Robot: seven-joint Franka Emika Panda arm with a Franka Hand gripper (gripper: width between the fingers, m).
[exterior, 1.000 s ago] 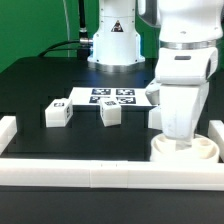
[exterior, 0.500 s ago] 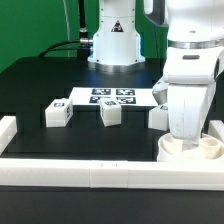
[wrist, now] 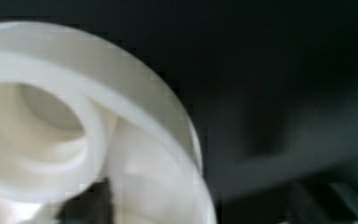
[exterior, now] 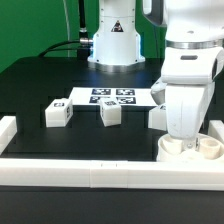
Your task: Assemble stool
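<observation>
Seat (exterior: 172, 150) sits near corner of rails (exterior: 90, 171); table (exterior: 40, 85) open beyond.

White seat (exterior: 170, 152); white legs (exterior: 57, 113) with black-and-white tags; black table (exterior: 40, 85); green backdrop (exterior: 30, 25).

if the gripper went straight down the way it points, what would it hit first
Most likely the seat: the gripper points down right over it, and the wrist view shows it very close. Contact can't be judged.
</observation>
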